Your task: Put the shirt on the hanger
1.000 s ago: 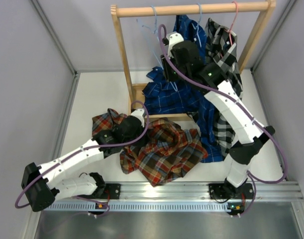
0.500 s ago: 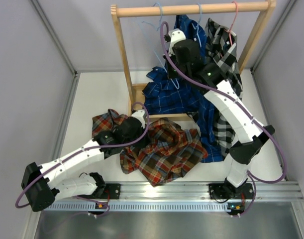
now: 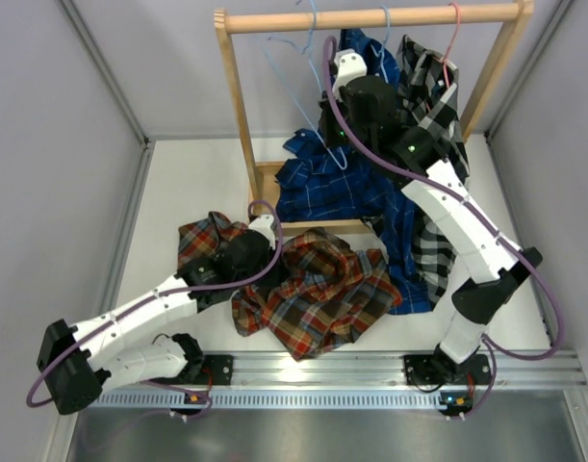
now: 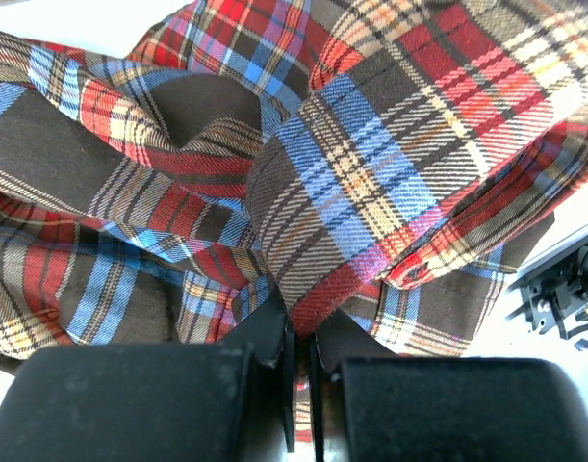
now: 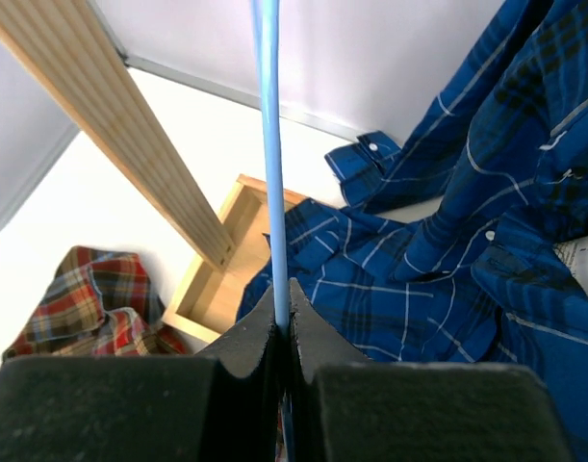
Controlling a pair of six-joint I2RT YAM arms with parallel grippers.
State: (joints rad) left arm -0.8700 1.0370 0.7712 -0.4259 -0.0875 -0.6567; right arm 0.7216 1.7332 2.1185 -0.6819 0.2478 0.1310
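Two hands are pinched shut: my left hand [image 4: 298, 339] on the shirt [image 3: 318, 289] heaped on the desk [image 3: 188, 188], my right hand [image 5: 284, 313] on the hanger [image 5: 270, 144], which I think I should lift off the rail [image 3: 370, 17] next.

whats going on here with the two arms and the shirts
The right gripper is shut on the light-blue wire hanger by the wooden rack. The left gripper is shut on a fold of the red-orange plaid shirt, which lies crumpled on the table. The shirt is not yet on the hanger.
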